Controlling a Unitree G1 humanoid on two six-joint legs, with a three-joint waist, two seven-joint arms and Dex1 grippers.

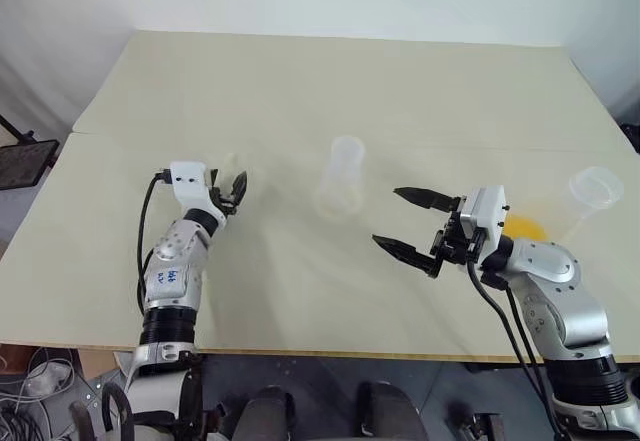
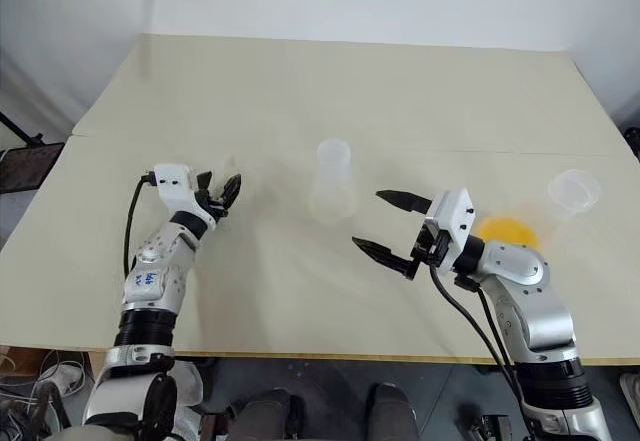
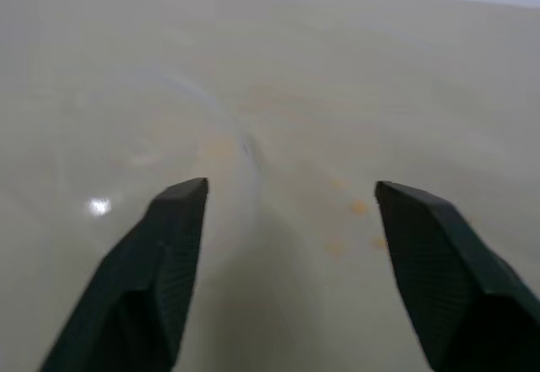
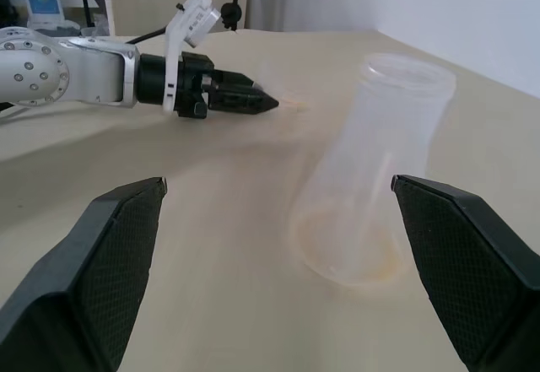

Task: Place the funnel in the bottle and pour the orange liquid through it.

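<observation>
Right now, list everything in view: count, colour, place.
table: one, pale beige, under everything.
bottle: one, clear, upright at the table's middle, mouth open.
funnel: one, clear, faint, between the left pincer's fingers.
cup: one, clear, upright toward the table's right side.
orange liquid: one orange patch, in the cup.
left pincer: one, black, partly open at the funnel.
right pincer: one, black, open, right of the bottle.

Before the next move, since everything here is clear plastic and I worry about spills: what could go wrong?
The funnel is almost invisible at the left gripper; the fingers could nudge it away rather than grip it. The bottle stands unsupported, with the open right gripper close, so a bump might topple it. The cup with orange liquid sits near the right arm.
</observation>
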